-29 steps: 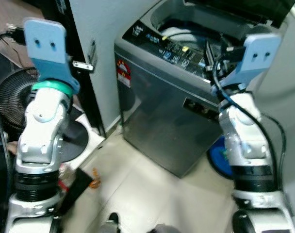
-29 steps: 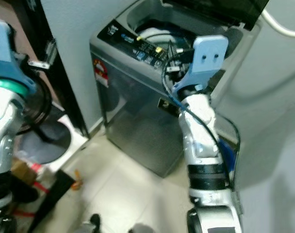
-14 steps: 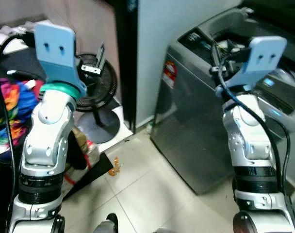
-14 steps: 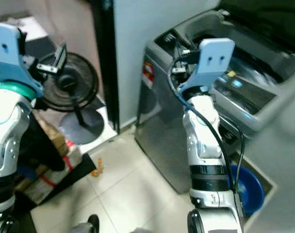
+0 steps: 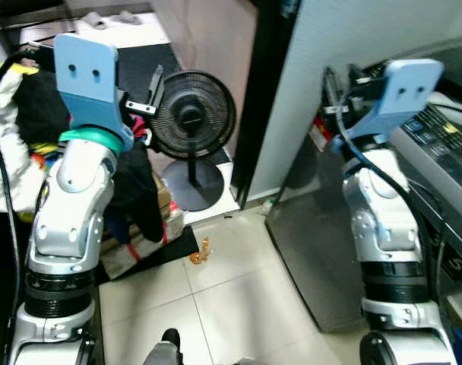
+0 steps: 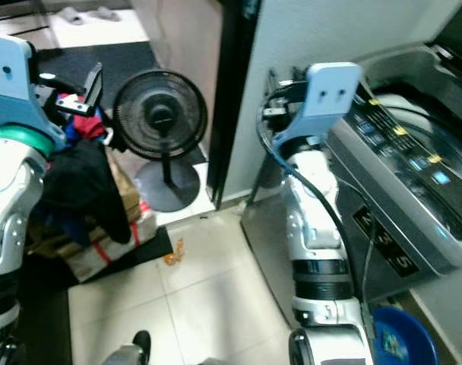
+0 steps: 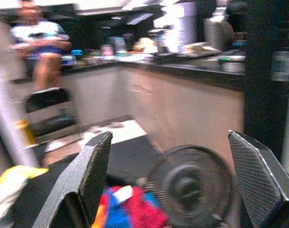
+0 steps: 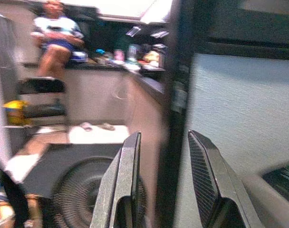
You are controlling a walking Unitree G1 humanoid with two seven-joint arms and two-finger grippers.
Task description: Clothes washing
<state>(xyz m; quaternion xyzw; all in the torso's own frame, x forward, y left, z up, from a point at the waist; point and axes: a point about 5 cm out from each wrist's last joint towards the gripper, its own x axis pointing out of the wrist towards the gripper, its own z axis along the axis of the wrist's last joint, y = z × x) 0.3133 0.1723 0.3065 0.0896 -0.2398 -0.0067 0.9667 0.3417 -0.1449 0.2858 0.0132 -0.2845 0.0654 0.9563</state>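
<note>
The grey top-loading washing machine (image 6: 413, 190) stands at the right edge, its control panel facing up. A heap of clothes (image 6: 83, 179), black with red and blue pieces, lies on the left beside my raised left arm (image 5: 71, 198). The same red and blue clothes (image 7: 130, 209) lie below my left gripper (image 7: 170, 180), which is open wide and holds nothing. My right arm (image 5: 383, 228) is raised in front of the machine. My right gripper (image 8: 163, 183) holds nothing, with a narrow gap between its fingers.
A black standing fan (image 5: 194, 122) stands by a dark door frame (image 6: 231, 91). A taped cardboard box (image 6: 109, 243) lies under the clothes and an orange scrap (image 5: 198, 255) on the tiles. A blue basin (image 6: 402, 338) sits beside the machine. A person (image 7: 40, 42) sits far off.
The camera has swung left: the washing machine slid to the right edge, and the fan and door frame slid toward the middle, and more of the clothes heap came into view. Both arms keep the same raised pose.
</note>
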